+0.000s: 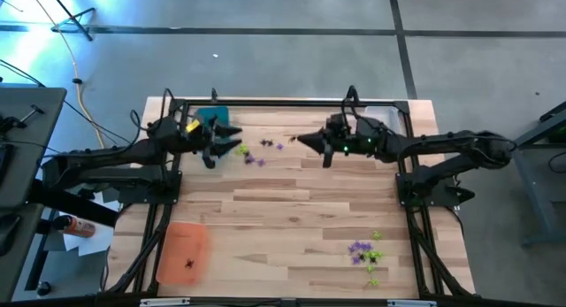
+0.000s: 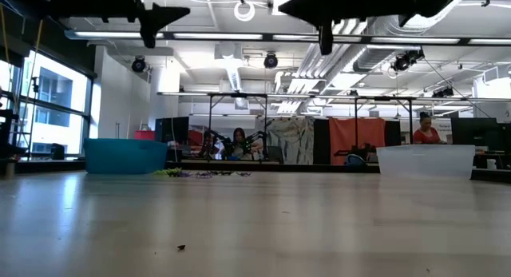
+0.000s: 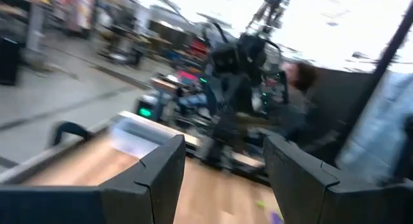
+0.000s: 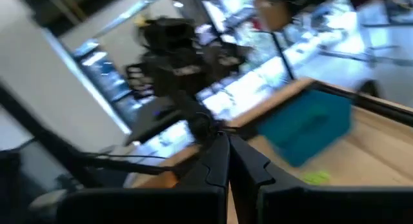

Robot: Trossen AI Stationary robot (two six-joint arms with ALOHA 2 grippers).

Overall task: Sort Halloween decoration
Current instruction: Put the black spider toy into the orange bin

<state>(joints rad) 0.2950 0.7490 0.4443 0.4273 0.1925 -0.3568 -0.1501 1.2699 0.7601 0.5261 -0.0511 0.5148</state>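
Note:
Both grippers hang above the table's far half and point at each other. My left gripper (image 1: 232, 135) (image 3: 222, 179) is open with nothing between its fingers, beside the teal tray (image 1: 212, 117). My right gripper (image 1: 299, 140) (image 4: 226, 143) is shut; a small dark trinket shows at its fingertips. On the wood between and below them lie a few purple, green and dark trinkets (image 1: 258, 153) (image 2: 206, 173). A second cluster of purple and green trinkets (image 1: 364, 252) lies near the front right. One dark trinket (image 1: 188, 261) lies in the orange tray (image 1: 181, 252).
A clear tray (image 1: 386, 118) (image 2: 425, 160) stands at the far right, behind my right arm. The teal tray (image 2: 124, 156) (image 4: 310, 124) stands at the far left. Bare wood fills the table's middle. People and desks show in the room beyond the far edge.

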